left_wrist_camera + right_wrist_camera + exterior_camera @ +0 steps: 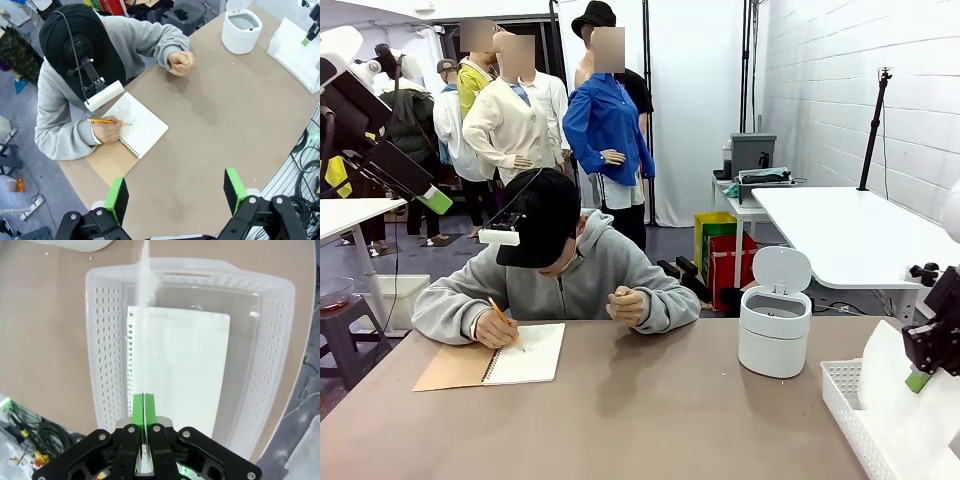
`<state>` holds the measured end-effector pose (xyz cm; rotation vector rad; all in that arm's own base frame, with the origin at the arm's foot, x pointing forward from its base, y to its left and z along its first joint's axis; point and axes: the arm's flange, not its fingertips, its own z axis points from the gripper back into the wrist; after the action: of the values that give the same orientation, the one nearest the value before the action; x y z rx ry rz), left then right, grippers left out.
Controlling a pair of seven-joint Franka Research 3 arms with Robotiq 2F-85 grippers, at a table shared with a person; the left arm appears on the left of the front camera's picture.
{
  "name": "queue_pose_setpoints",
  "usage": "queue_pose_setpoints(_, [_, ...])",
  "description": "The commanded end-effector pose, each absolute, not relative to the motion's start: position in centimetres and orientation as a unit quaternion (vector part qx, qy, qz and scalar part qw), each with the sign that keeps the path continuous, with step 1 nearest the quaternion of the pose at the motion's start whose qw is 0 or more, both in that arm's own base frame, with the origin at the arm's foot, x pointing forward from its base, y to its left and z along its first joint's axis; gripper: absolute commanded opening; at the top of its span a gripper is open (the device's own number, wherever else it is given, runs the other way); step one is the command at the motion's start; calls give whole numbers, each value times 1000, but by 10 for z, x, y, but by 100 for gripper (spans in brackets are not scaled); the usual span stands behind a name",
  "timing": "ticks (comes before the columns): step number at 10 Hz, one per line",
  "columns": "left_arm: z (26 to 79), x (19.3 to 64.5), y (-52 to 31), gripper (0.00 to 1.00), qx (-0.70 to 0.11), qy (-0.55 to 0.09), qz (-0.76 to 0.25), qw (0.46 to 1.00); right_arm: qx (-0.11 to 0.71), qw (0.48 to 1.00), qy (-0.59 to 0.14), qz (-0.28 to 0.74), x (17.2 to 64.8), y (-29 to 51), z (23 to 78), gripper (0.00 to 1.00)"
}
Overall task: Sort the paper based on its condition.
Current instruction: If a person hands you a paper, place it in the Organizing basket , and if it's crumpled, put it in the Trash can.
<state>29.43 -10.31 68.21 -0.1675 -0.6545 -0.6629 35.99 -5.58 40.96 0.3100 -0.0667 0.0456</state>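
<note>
One sheet [190,365] in basket [107,340] | second sheet [145,300] clamped edge-on in right hand [144,402], above basket, not yet released | left hand [176,192] spread, empty, over tabletop [225,125] | person [590,275] writing in notebook [145,125]; more sorting likely left

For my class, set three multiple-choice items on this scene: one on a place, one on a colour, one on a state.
1. Where is the sheet of paper held by the right gripper? A on the floor; B above the white basket; C on a shelf.
2. What colour are the pads of the left gripper? A red; B blue; C green.
3. The lid of the small white bin is: A raised; B shut; C missing.
Key: B, the pinched sheet hangs over the basket; C, both pads show green; A, the lid stands upright behind the opening.
</note>
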Motion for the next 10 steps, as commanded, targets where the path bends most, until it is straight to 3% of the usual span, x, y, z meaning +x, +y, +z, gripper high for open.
queue_pose_setpoints(1, [682, 294, -103, 100, -80, -315, -319, 890, 176, 982, -50, 44, 346, -39, 381, 0])
queue_pose_setpoints(6, [682, 294, -103, 100, -80, -315, -319, 890, 198, 979, -37, 36, 338, -31, 360, 0])
queue_pose_setpoints(10, [682, 294, -103, 100, -80, -315, -319, 890, 208, 977, -35, 34, 301, -25, 374, 0])
